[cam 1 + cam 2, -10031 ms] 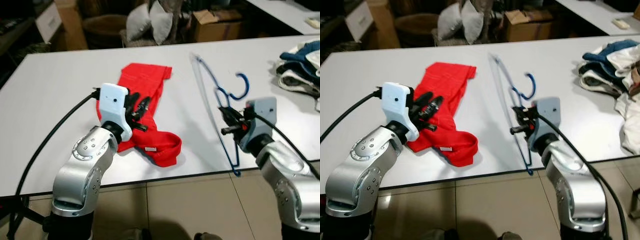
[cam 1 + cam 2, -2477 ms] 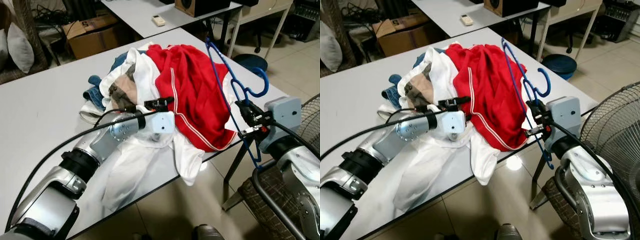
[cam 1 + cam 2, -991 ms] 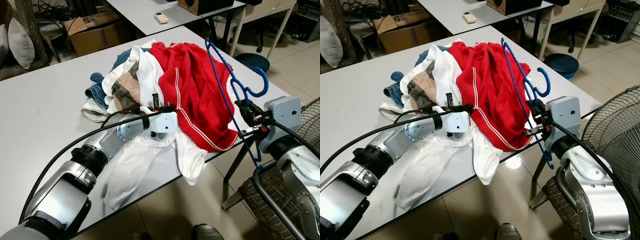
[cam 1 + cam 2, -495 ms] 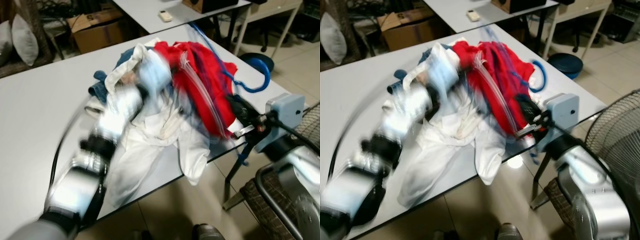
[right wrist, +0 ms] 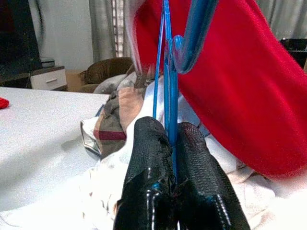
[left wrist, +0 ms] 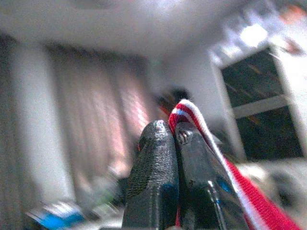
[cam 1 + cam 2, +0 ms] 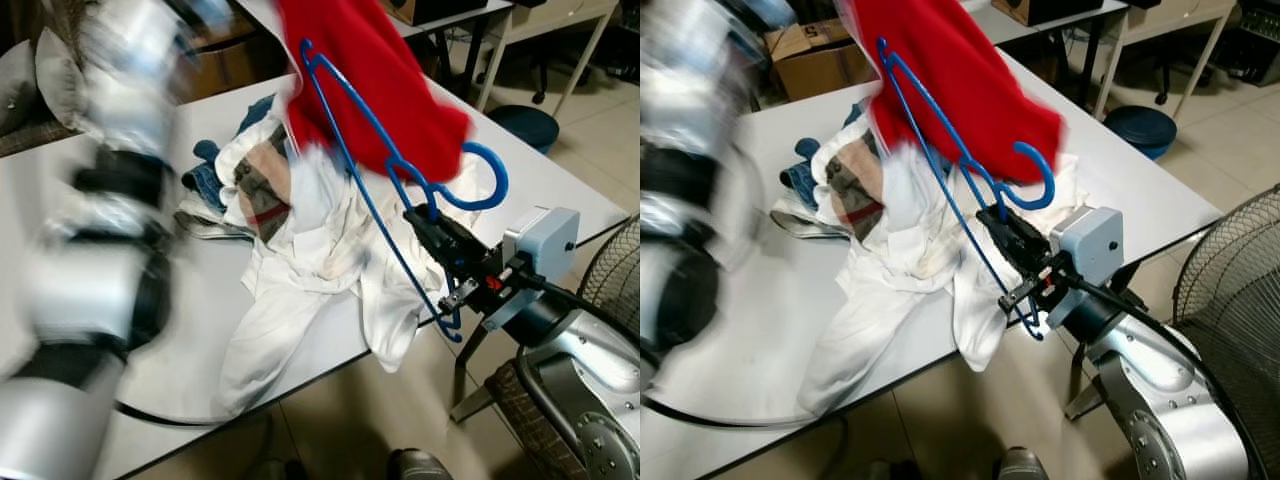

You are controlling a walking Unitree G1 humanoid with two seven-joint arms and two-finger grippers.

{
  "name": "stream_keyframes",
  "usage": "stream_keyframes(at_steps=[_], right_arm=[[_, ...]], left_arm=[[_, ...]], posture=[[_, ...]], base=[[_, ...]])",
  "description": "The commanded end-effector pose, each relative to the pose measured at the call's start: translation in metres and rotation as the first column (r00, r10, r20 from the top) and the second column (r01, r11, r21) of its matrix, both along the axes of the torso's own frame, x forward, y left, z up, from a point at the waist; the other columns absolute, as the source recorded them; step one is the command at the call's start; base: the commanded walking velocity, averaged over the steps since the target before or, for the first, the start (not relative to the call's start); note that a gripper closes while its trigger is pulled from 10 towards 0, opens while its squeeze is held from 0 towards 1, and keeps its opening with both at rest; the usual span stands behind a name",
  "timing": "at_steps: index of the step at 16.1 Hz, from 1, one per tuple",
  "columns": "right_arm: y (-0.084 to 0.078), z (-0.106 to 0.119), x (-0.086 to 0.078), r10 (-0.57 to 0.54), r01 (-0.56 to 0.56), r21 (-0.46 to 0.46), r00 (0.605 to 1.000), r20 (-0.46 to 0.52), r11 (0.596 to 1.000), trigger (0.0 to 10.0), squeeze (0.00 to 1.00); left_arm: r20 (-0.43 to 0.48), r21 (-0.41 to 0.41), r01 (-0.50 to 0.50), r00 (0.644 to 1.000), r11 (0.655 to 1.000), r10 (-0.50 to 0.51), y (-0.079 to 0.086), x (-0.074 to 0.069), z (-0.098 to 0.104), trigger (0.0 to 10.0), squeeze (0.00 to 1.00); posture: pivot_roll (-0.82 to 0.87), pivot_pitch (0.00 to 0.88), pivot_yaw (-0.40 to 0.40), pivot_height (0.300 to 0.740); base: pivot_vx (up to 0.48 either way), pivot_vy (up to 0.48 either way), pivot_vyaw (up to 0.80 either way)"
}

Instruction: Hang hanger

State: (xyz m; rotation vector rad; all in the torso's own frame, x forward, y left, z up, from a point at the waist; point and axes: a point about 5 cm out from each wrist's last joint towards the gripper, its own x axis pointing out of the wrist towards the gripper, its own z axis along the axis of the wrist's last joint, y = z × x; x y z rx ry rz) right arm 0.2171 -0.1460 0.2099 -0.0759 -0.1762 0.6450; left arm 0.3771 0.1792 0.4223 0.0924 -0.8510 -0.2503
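White table: clothes pile | tiled floor | right jaws pinch blue hanger | left, blurred, seemingly pinch red garment

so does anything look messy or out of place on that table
Yes: a crumpled heap of white, tan and blue clothes sprawls over the white table, one white garment drooping over its front edge. The red garment hangs lifted above the heap, behind the blue wire hanger.

A cluttered storage-like workroom is showing: white worktops, a cardboard box sitting behind, a fan standing on tiled floor.
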Motion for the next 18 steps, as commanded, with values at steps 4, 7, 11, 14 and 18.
stream_keyframes(at_steps=[4, 7, 11, 14, 18], right_arm=[[0.005, -0.006, 0.002, 0.015, -0.015, 0.000, 1.000, -0.012, 1.000, 10.0, 0.00], [0.008, -0.005, 0.003, 0.038, -0.038, 0.006, 0.999, -0.008, 0.999, 10.0, 0.00], [0.026, -0.019, -0.015, 0.242, -0.242, 0.016, 0.961, -0.138, 0.970, 10.0, 0.00], [0.026, -0.024, -0.017, 0.246, -0.248, 0.012, 0.954, -0.170, 0.969, 10.0, 0.00], [-0.008, -0.022, -0.001, -0.004, -0.004, -0.067, 0.992, -0.128, 0.998, 10.0, 0.00]], left_arm=[[0.121, 0.185, -0.032, 0.993, 0.982, 0.010, -0.005, -0.027, 0.028, 0.0, 0.00], [-0.161, 0.451, 0.156, 0.983, 0.879, -0.092, -0.044, -0.016, -0.049, 0.0, 0.00], [-0.300, 0.533, 0.185, 0.954, 0.826, -0.020, -0.048, -0.014, -0.085, 0.0, 0.00], [-0.287, 0.560, 0.139, 0.957, 0.817, 0.034, -0.043, -0.011, -0.077, 0.0, 0.00], [-0.344, 0.597, 0.096, 0.928, 0.796, 0.146, -0.027, -0.001, -0.092, 0.0, 0.00]], posture=[[-0.21, 0.045, 0.124, 0.740], [-0.21, 0.050, 0.125, 0.740], [-0.19, 0.056, 0.128, 0.740], [-0.19, 0.055, 0.139, 0.740], [-0.20, 0.057, 0.164, 0.740]], base=[[0.000, 0.000, 0.00], [0.000, 0.000, 0.00], [0.000, 0.000, 0.00], [0.000, 0.000, 0.00], [0.000, 0.000, 0.00]])
